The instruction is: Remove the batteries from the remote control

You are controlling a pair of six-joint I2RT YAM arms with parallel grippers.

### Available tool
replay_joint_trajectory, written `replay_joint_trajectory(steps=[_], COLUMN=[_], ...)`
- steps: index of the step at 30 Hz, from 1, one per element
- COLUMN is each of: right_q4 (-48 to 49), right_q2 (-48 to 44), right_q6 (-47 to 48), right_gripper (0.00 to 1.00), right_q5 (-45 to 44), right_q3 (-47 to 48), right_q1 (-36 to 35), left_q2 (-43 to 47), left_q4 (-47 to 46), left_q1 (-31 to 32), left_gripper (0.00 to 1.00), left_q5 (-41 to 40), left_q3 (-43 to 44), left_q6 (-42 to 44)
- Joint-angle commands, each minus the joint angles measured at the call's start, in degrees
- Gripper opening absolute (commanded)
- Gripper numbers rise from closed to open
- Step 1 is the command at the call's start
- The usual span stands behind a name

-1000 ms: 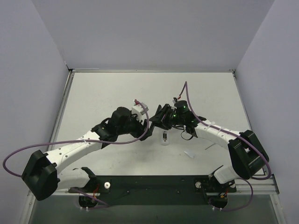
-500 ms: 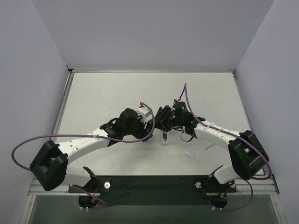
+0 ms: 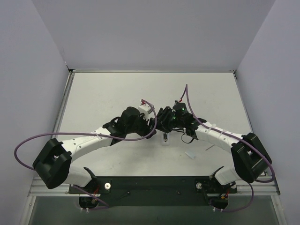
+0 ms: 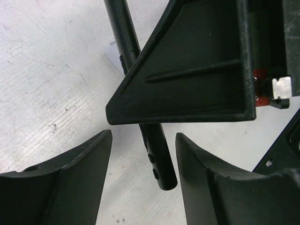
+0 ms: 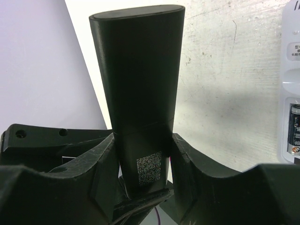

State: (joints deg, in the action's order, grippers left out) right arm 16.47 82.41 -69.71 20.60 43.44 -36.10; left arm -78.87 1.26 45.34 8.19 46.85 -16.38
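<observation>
Gripping the black remote [image 5: 138,70] at its QR-label end, my right claw [image 5: 143,145] is clenched on it at mid-table [image 5: 225,93]. My left claw [image 4: 143,140] stands released, its 2 fingers [image 4: 79,173] on either side of that remote's button end; contact I cannot tell. 1 battery [image 5: 296,126] sits in the open bay of the white remote [image 5: 289,70], which lies flat on the table just near of both claws.
</observation>
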Motion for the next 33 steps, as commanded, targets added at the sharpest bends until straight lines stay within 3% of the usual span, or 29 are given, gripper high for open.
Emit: replay_joint_trajectory(steps=[1, 4, 5, 9, 12, 13, 15, 16, 18, 20, 25, 29, 33], right_q4=[1.1, 0.7, 0.2, 0.1, 0.1, -0.2, -0.4, 0.7, 2.9, 5.9, 17.2, 14.5, 13.9], right_q2=[-3.0, -3.7, -4.0, -4.7, -5.3, -5.9, -8.4, -9.5, -12.9, -15.1, -20.3, -19.4, -17.6], right_q6=[-2.9, -3.1, -3.1, -2.1, 2.4, 4.0, 7.2, 10.1, 13.6, 18.3, 29.6, 33.1, 36.4], right_gripper=[0.00, 0.00, 0.00, 0.00, 0.20, 0.35, 0.50, 0.62, 0.71, 0.82, 0.84, 0.84, 0.84], right_q5=[-1.3, -2.1, -2.3, -2.7, -3.0, -3.4, -6.1, -7.0, -7.2, -6.9, 1.9, 13.6, 23.3], right_q3=[0.7, 0.3, 0.3, 0.2, 0.5, 0.3, -0.6, -2.6, -4.3, -7.0, -12.7, -10.9, -8.4], right_q1=[-0.5, -0.5, -0.4, -0.4, -0.3, -0.2, 0.0, 0.4, 1.1, 2.3, 5.2, 11.5, 13.9], left_q2=[-0.7, -1.2, -1.4, -1.0, 0.2, 0.6, 2.1, 2.7, 4.6, 6.6, 9.6, 10.8, 13.4], left_q4=[-4.8, -4.1, -3.1, -1.5, -1.3, -1.3, 0.5, 0.4, -0.4, -6.1, -11.3, -7.7, -12.1], left_q1=[0.2, 0.2, 0.2, 0.2, 0.0, -0.3, -1.2, -1.8, -5.5, -10.9, -17.9, -20.0, -21.1], left_gripper=[0.65, 0.53, 0.41, 0.17, 0.05, 0.01, 0.00, 0.00, 0.00, 0.00, 0.00, 0.00, 0.00], left_q5=[0.7, 0.4, 0.3, 0.3, 2.0, 2.5, 4.0, 7.0, 11.7, 21.7, 34.9, 45.0, 50.4], left_q3=[1.8, 1.8, 2.1, 2.8, 2.9, 2.8, 2.4, 1.4, -0.1, -3.9, -9.5, -9.6, -12.2], left_q6=[-1.4, -0.8, -0.8, -0.2, -0.5, -0.7, -2.1, -2.9, -6.2, -9.4, -18.1, -19.3, -23.3])
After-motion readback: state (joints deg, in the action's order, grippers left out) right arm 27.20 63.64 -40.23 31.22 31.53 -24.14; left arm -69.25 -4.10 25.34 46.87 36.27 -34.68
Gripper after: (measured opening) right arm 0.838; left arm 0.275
